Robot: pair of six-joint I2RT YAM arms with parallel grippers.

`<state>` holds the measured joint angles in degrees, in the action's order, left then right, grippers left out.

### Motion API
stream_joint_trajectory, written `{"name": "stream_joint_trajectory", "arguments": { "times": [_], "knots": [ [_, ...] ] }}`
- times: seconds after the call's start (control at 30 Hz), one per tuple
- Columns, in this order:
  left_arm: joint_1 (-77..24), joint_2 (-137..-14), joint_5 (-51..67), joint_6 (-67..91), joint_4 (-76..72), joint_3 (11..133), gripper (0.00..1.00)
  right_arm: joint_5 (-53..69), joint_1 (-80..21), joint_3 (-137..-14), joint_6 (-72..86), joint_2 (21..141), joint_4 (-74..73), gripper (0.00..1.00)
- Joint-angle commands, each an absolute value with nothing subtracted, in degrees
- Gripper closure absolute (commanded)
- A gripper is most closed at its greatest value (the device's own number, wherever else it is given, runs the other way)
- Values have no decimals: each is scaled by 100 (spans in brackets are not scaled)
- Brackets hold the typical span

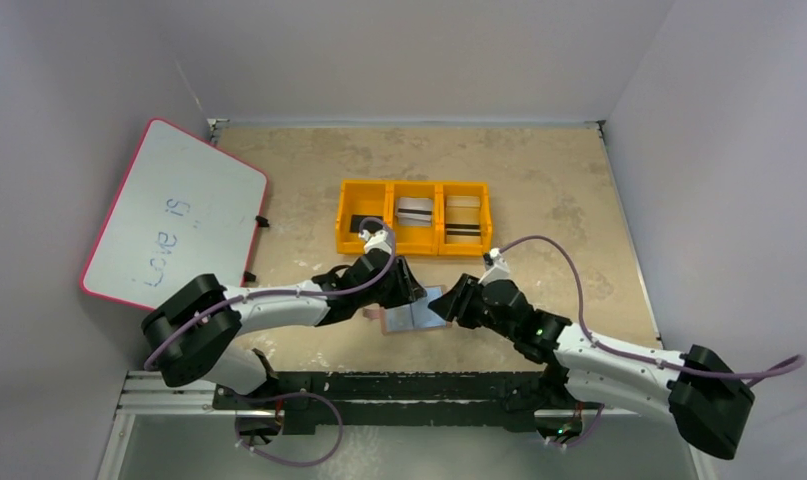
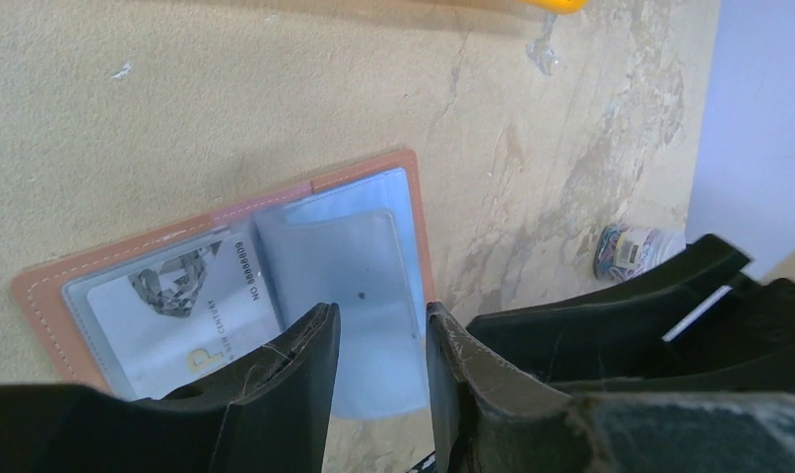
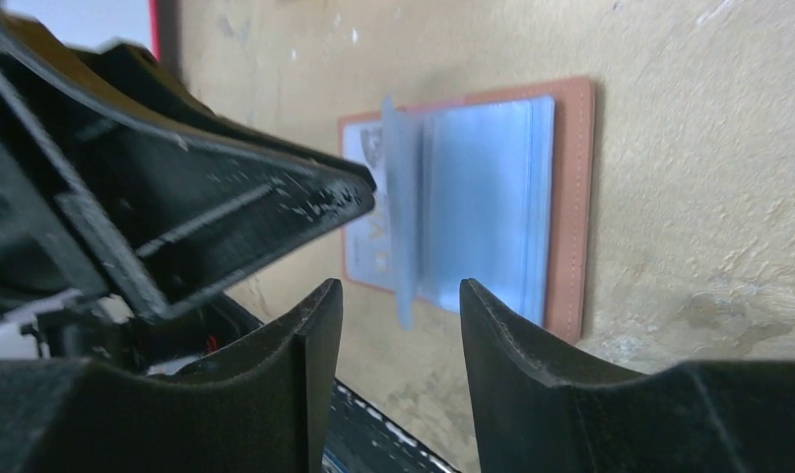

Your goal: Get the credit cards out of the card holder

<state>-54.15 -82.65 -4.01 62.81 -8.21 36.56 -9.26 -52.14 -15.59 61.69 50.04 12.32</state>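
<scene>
The card holder (image 1: 411,316) lies open on the table between both grippers, tan outside with pale blue-grey panels inside. In the left wrist view (image 2: 226,222) a printed card (image 2: 171,310) sits in its left pocket. A pale blue-grey leaf or card (image 2: 359,286) sticks out past its near edge; I cannot tell which it is. It stands up on edge in the right wrist view (image 3: 403,227). My left gripper (image 2: 381,320) is open, its jaws both on the left side of this piece without closing on it. My right gripper (image 3: 401,296) is open and empty, above the holder's right half.
An orange three-compartment tray (image 1: 351,190) with dark and pale items stands behind the holder. A red-rimmed whiteboard (image 1: 174,215) leans at the left wall. The black mounting rail (image 1: 379,385) runs along the near table edge. The grippers are close together.
</scene>
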Motion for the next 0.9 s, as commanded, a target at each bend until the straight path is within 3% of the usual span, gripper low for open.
{"name": "stream_joint_trajectory", "arguments": {
  "times": [0.0, 0.1, 0.2, 0.33, 0.4, 0.5, 0.63, 0.87],
  "knots": [
    [-5449, -8329, -355, 6155, -1228, 3953, 63, -224, -5245, -1557, 5725, 5494, 2307, 48],
    [-5443, -8389, -360, 6177, -1252, 3964, 63, -146, -5244, -1883, 5506, 6046, 2293, 48],
    [-5449, -8442, -393, 6205, -1228, 3969, 63, -693, -5267, -2252, 5812, 6310, 1551, 60],
    [-5449, -8412, -658, 6171, -819, 4033, 64, -1205, -5353, -2242, 5956, 5807, 1183, 63],
    [-5449, -8269, -890, 6149, -651, 4003, 64, -1183, -5356, -2078, 5887, 5428, 1286, 71],
    [-5447, -8159, -1067, 6100, -411, 4053, 63, -1350, -5353, -1912, 6100, 4882, 893, 66],
    [-5453, -8074, -1121, 6069, -319, 4092, 63, -930, -5355, -1597, 6028, 4434, 1439, 65],
    [-5464, -7711, -2064, 6078, 920, 4224, 63, -308, -5349, -1921, 5824, 5307, 1796, 65]
  ]
}}
